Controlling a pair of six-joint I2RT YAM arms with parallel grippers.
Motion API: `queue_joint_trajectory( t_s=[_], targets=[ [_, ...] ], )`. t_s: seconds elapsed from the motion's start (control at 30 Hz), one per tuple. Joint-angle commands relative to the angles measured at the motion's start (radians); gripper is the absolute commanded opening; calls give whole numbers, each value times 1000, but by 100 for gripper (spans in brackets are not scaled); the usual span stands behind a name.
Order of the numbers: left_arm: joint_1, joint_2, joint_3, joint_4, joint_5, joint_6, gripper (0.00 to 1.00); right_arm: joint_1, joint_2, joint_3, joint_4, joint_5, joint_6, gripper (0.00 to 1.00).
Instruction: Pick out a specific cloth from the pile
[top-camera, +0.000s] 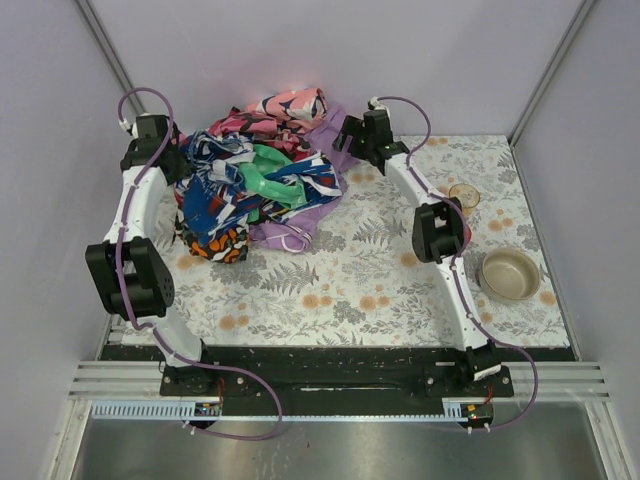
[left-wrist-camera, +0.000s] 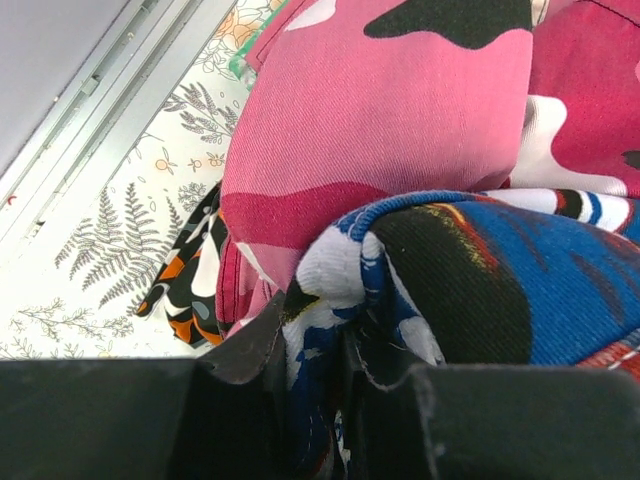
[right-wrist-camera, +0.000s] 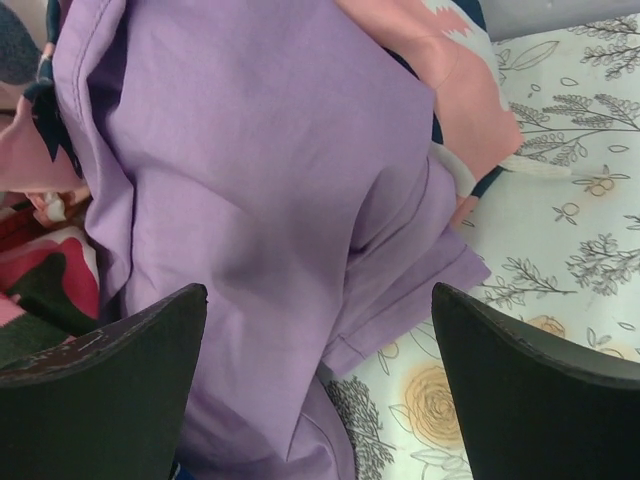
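Observation:
The pile (top-camera: 255, 170) of colourful garments lies at the back left of the table. The lilac cloth (top-camera: 292, 228) pokes out at the pile's front and right sides. It fills the right wrist view (right-wrist-camera: 260, 180), partly under a pink camouflage cloth (right-wrist-camera: 440, 60). My right gripper (top-camera: 345, 135) is open, its fingers wide apart just above the lilac cloth's edge (right-wrist-camera: 320, 290). My left gripper (top-camera: 185, 160) is at the pile's left side, shut on a fold of the blue-white-red patterned cloth (left-wrist-camera: 400, 270); the grip point shows in the left wrist view (left-wrist-camera: 310, 330).
A beige bowl (top-camera: 509, 272) sits at the right of the floral table cover (top-camera: 360, 280). A small amber cup (top-camera: 464, 194) lies behind it. An orange-black cloth (left-wrist-camera: 185, 285) hangs at the pile's left. Pale walls enclose the table on three sides.

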Motion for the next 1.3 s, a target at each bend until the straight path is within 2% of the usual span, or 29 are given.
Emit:
queue_joint_trajectory(
  t_s=[0.0, 0.23, 0.3, 0.37, 0.47, 0.6, 0.8, 0.93, 1.07, 1.27],
  targets=[
    [35, -7, 13, 69, -17, -9, 0, 4, 53, 86, 71, -40, 93, 100],
    [35, -40, -2, 92, 3, -8, 0, 17, 171, 178, 135, -71, 208, 100],
    [35, -44, 1, 97, 18, -6, 0, 33, 188, 182, 186, -75, 224, 93],
    [35, -47, 1, 105, 44, -5, 0, 46, 194, 182, 226, -69, 222, 77],
    [32, -46, 4, 114, 90, -11, 0, 66, 171, 180, 255, -58, 184, 47],
    [11, -50, 13, 120, 131, -17, 0, 70, 84, 131, 264, -3, 121, 0],
    [-103, -17, 97, 102, 96, -38, 0, 71, -128, 105, 197, -31, -9, 0],
    [-239, 109, 298, 5, 4, -46, 0, 76, -345, 48, 148, 6, -112, 0],
    [-284, 277, 522, -65, -10, -87, 0, 76, -533, 39, 119, 70, -274, 0],
    [-350, 500, 713, -61, -69, -135, 0, 76, -689, 178, 74, 52, -411, 0]
  ],
)
